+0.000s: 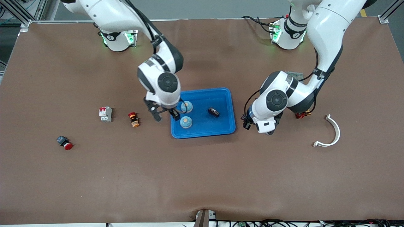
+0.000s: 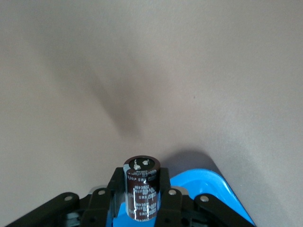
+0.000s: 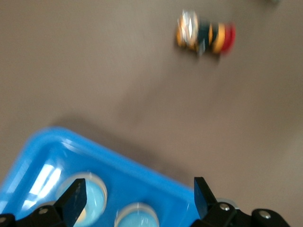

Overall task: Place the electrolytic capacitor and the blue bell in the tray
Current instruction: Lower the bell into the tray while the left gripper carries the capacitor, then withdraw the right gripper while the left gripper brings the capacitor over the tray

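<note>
The blue tray [image 1: 225, 94] lies mid-table. Two blue bells [image 1: 186, 106] [image 1: 185, 122] stand in it at the right arm's end, and a small black part [image 1: 213, 112] lies near its middle. My right gripper [image 1: 165, 116] hangs open over that end's rim with nothing in it. The right wrist view shows the right gripper [image 3: 138, 195] above both bells [image 3: 92, 196] [image 3: 137, 215] and the tray [image 3: 52, 151]. My left gripper [image 1: 247, 123] hovers over the table beside the tray's other end. The left gripper [image 2: 142, 198] is shut on the upright dark-brown electrolytic capacitor [image 2: 142, 189], a tray corner [image 2: 213, 187] below.
Toward the right arm's end lie an orange and red push button [image 1: 133, 119] [image 3: 206, 35], a white breaker [image 1: 105, 113] and a red-capped button [image 1: 64, 142]. Toward the left arm's end are a white curved piece [image 1: 331, 132], a red-yellow part [image 1: 301, 115] and a grey mesh box [image 1: 294, 75].
</note>
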